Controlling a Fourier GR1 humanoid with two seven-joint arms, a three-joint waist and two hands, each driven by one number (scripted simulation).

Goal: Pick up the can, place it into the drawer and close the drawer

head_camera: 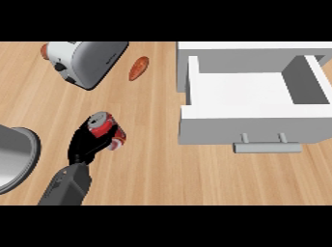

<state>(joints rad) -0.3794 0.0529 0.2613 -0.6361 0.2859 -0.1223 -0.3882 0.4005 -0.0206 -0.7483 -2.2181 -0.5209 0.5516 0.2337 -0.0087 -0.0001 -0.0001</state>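
Observation:
A red can with a silver top is held tilted above the wooden counter, left of centre. My left hand comes in from the lower left, and its black fingers are curled round the can's lower side. The white drawer stands pulled open at the right, its inside bare and its grey handle facing the near edge. The can is well to the left of the drawer's front. My right hand does not show.
A silver toaster lies at the back left. A small red-orange object sits beside it. A large metal pot fills the left edge, close to my forearm. Bare wood separates the can from the drawer.

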